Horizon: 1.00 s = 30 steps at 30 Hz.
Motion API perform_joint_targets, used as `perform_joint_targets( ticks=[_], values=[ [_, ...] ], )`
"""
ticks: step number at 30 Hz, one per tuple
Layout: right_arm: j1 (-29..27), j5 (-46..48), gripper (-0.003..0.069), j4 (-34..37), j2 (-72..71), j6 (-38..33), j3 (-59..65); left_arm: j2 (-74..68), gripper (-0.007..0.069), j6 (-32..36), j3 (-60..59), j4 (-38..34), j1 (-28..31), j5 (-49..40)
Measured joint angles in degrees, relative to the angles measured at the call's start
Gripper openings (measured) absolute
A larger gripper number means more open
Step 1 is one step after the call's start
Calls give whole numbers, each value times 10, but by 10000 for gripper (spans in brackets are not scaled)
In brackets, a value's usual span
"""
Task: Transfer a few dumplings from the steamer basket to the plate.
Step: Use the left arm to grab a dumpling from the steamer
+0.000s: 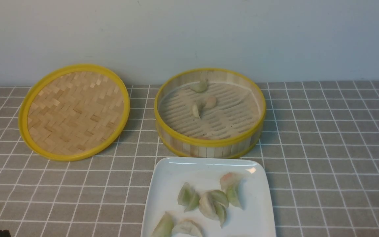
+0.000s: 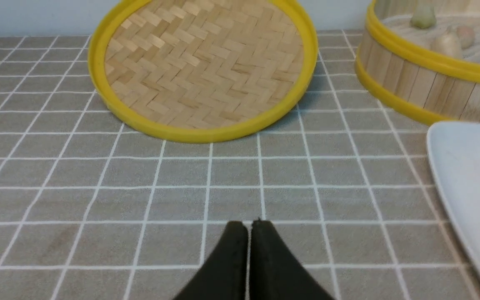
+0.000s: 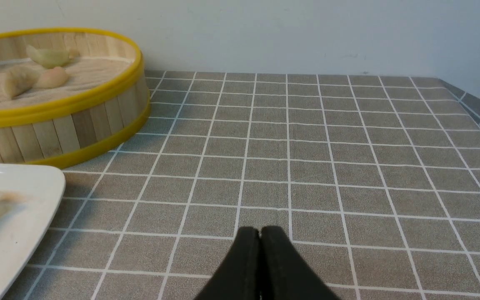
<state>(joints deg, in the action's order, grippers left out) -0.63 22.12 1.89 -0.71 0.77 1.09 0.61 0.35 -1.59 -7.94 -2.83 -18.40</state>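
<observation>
Tiled tabletop (image 1: 327, 131) — lid (image 1: 77, 113), steamer basket (image 1: 209, 147), plate (image 1: 248, 217)

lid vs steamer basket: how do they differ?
- Build: the lid is a flat woven disc; the steamer basket has upright slat walls.
- Contents: the steamer basket holds dumplings; none lie on the lid.

Shared: both are round, yellow-rimmed.

Yellow rims ring both the slatted tan steamer basket (image 1: 209, 143) and the tan herringbone-woven lid (image 1: 77, 113), the plate (image 1: 252, 210) is glossy white, the dumplings (image 1: 208, 206) are pale cream, green and pinkish, and the table (image 1: 327, 148) is grey with a white grid.
</observation>
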Motion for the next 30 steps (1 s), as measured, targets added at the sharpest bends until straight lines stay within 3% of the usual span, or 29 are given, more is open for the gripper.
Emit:
perform_joint_targets(
  ticks=[4, 7, 11, 13, 21, 25, 28, 30],
  values=[
    [0, 0, -15, 0, 0, 0, 0, 0, -5, -31, 0, -86, 0, 45],
    [0, 0, -15, 0, 0, 0, 0, 0, -5, -75, 0, -232, 0, 114],
    [0, 0, -15, 0, 0, 0, 0, 0, -5, -80, 0, -338, 0, 145],
    [0, 0, -15, 0, 0, 0, 0, 0, -5, -74, 0, -354, 0, 154],
    [0, 0, -15, 0, 0, 0, 0, 0, -5, -50, 20, -392, 0, 336],
    [0, 0, -15, 0, 0, 0, 0, -30, -5, -3, 125, -356, 0, 274],
    [0, 0, -15, 0, 0, 0, 0, -92, -5, 30, 210, -323, 0, 153],
    [0, 0, -15, 0, 0, 0, 0, -182, -5, 64, 302, -291, 0, 20]
  ],
)
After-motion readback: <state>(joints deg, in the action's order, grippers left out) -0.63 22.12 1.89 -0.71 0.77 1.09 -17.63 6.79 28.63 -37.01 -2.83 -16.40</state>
